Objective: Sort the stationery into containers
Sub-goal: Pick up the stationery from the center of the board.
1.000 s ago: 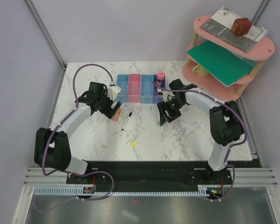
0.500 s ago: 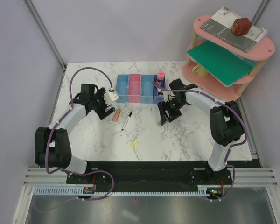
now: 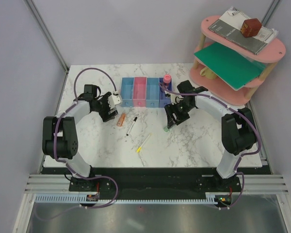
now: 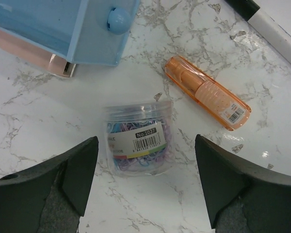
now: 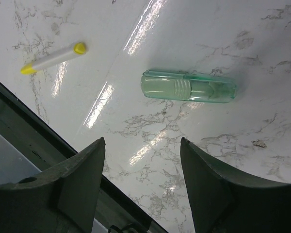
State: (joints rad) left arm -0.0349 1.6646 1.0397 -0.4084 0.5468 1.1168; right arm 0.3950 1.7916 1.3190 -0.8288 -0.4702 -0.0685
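Hands hang released, left hand [image 4: 143, 162] over the clip tub [image 4: 138, 143], right hand [image 5: 141, 145] over the green eraser [image 5: 186, 86].

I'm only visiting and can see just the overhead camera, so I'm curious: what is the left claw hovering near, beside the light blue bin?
Observer: The left wrist camera shows a clear tub of coloured paper clips between the open fingers of the left gripper, touching neither.
Operator: And the green speck by the other claw?
Observer: The right wrist camera shows a see-through pale green eraser lying flat, just beyond the right gripper, which is open and holds nothing.
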